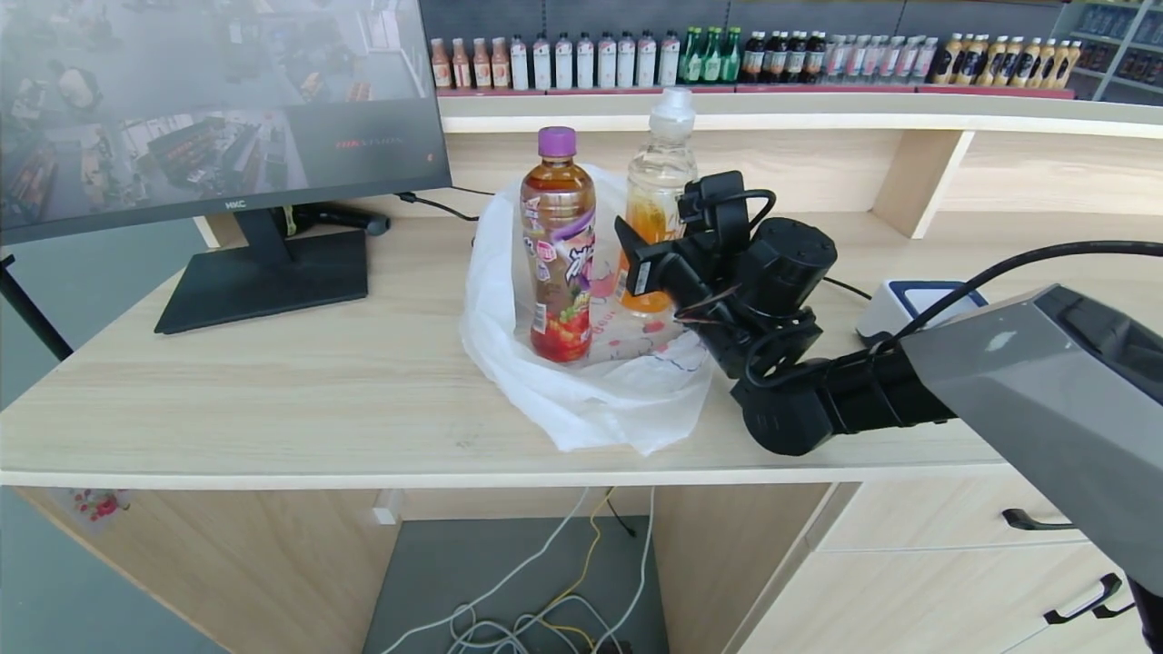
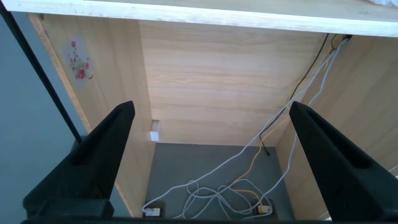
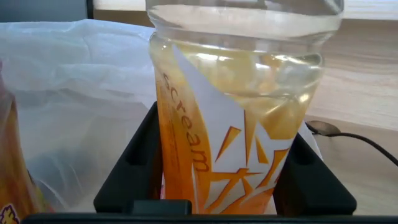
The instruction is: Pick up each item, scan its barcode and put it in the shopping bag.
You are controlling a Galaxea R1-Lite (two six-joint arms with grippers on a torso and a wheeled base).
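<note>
Right gripper (image 1: 650, 272) clenched on juice bottle (image 3: 236, 124), upright at bag (image 1: 591, 400) beside tea (image 1: 557, 245). Set base flat inside before releasing — keep clear of tea (tips easily). Left gripper (image 2: 211, 162) spread, empty.

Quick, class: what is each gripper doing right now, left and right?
Left gripper: jaws open, holding nothing.
Right gripper: jaws shut on the orange-labelled drink bottle.
</note>
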